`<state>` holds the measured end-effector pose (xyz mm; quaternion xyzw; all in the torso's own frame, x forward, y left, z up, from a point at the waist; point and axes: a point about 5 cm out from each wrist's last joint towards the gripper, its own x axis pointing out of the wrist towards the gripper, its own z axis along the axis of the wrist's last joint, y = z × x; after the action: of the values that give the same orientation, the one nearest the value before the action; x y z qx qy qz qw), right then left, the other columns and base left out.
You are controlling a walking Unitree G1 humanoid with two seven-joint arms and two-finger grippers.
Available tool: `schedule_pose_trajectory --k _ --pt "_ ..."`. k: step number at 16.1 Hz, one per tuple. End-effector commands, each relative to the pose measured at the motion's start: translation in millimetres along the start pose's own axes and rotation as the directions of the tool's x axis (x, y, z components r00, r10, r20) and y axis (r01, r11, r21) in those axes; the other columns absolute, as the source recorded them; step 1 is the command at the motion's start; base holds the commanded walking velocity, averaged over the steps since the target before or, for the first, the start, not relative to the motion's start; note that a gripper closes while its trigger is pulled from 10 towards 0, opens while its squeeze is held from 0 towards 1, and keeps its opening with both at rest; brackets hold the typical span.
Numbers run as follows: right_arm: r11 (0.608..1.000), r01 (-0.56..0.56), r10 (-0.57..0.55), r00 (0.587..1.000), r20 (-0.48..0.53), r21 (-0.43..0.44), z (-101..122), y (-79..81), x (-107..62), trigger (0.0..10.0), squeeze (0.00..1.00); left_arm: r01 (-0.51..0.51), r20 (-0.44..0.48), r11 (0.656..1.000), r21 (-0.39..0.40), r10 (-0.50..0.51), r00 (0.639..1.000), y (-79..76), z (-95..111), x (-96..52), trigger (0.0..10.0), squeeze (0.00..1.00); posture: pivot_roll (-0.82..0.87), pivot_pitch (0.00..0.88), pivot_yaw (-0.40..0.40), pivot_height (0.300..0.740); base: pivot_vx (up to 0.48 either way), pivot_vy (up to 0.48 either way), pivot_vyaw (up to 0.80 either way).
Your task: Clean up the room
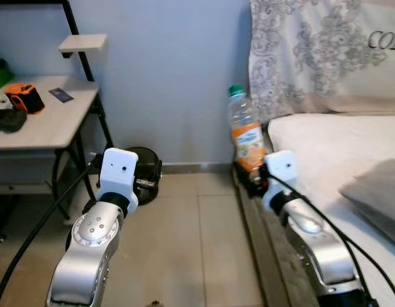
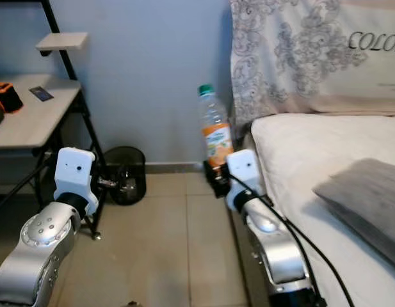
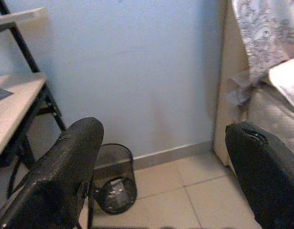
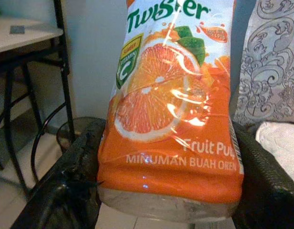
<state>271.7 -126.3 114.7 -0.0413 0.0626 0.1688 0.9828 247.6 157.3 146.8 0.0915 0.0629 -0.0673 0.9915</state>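
My right gripper [image 1: 251, 178] is shut on a plastic juice bottle [image 1: 244, 132] with an orange label and a green cap, held upright in the air beside the bed's near edge. In the right wrist view the bottle [image 4: 170, 109] sits between both black fingers [image 4: 75, 171], its label reading Twister. My left gripper [image 3: 166, 176] is open and holds nothing; it points toward a black mesh waste bin [image 3: 114, 177] on the floor against the blue wall. The same bin [image 1: 143, 171] stands just past my left wrist, by the desk leg.
A white desk [image 1: 53, 118] with a black frame stands at the left, carrying an orange-and-black device [image 1: 24, 97] and a dark card [image 1: 61, 95]. The bed [image 1: 331, 166] with a grey cushion [image 1: 376, 195] and patterned pillow [image 1: 312, 51] lies along the right. Tiled floor [image 1: 184, 243] lies between.
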Motion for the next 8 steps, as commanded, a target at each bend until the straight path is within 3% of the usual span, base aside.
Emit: schedule_pose_trajectory --k 1,4,8 --pt "0.999 -0.035 0.035 0.999 -0.003 0.019 -1.1 5.5 1.9 10.0 0.00 -0.019 0.003 1.000 0.010 0.019 1.000 5.4 1.4 -1.8 10.0 0.00 -0.01 0.000 -0.019 0.740 0.262 0.000 0.00" --pt "0.994 -0.048 0.051 0.998 -0.030 0.094 -7.5 2.6 -0.3 10.0 0.00 -0.016 -0.003 1.000 0.013 0.016 1.000 5.0 0.7 -2.9 10.0 0.00 -0.01 0.000 -0.020 0.740 0.261 0.000 0.00" --pt "0.991 -0.050 0.054 0.998 -0.031 0.124 -8.9 2.5 -1.5 10.0 0.00 -0.013 -0.006 1.000 -0.016 0.013 1.000 4.7 0.1 -3.8 10.0 0.00 -0.01 0.000 -0.021 0.740 0.255 0.000 0.00"
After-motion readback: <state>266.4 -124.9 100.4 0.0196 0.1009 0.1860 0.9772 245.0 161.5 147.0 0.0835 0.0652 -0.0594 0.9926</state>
